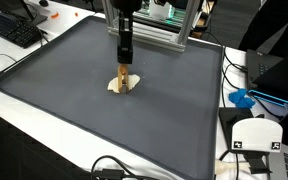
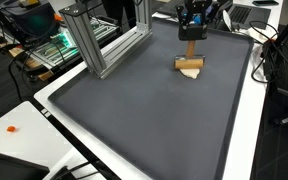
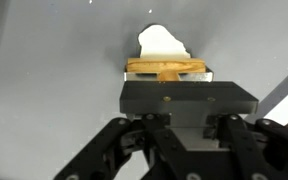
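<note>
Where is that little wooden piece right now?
In both exterior views the wooden piece is upright over the grey mat, directly under the hand, which appears closed on it; the wrist view shows a white scrap beyond it.

Tan wooden roller is held upright over grey mat point(image 2: 134, 115).

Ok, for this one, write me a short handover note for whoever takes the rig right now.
Gripper: shut on the wooden piece, arm pointing straight down.
Wooden piece: low over the grey mat, with a white object right beside it.
Done: the grasp is made.
Left: the piece is not visibly lifted, and I cannot tell whether it touches the mat.
</note>
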